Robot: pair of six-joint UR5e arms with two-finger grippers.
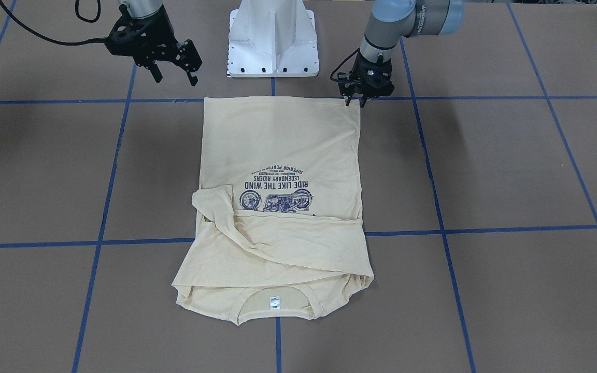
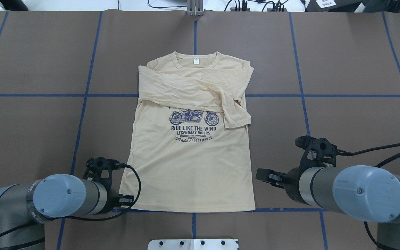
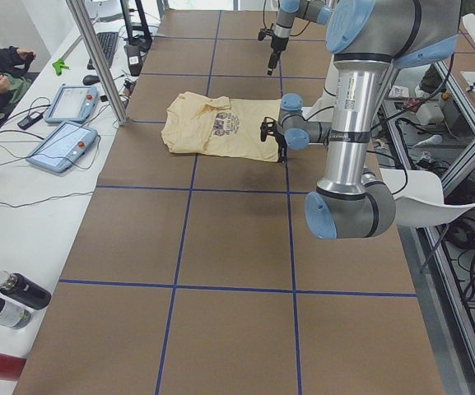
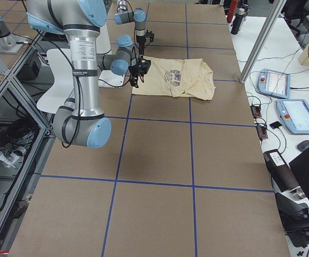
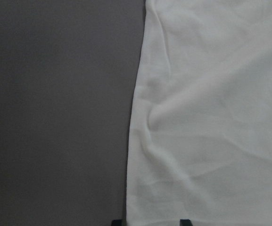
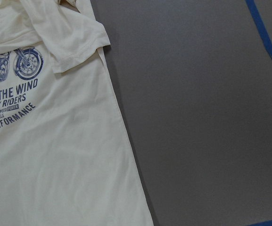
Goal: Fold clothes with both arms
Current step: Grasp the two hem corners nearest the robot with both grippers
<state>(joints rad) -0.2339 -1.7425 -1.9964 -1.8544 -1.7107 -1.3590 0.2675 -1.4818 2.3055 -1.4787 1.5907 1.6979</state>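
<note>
The cream-yellow shirt [image 1: 283, 150] lies flat, print up, on the brown table [image 1: 511, 166]. Both sleeves are folded across its chest, and its collar with the white label [image 1: 274, 302] is at the far side from me. It also shows in the overhead view [image 2: 189, 166]. My left gripper [image 1: 354, 101] is low at the hem corner on my left. It is open, and the left wrist view shows the shirt's side edge [image 5: 136, 141] between its fingertips [image 5: 185, 221]. My right gripper [image 1: 174, 76] is open and empty, raised above the table beside the other hem corner.
The white pedestal base [image 1: 272, 41] stands just behind the hem. Blue tape lines [image 1: 433, 186] grid the table. In the left side view, tablets [image 3: 60, 146] and bottles [image 3: 11, 300] lie on a side bench, and a metal post [image 3: 97, 58] stands at the table's edge.
</note>
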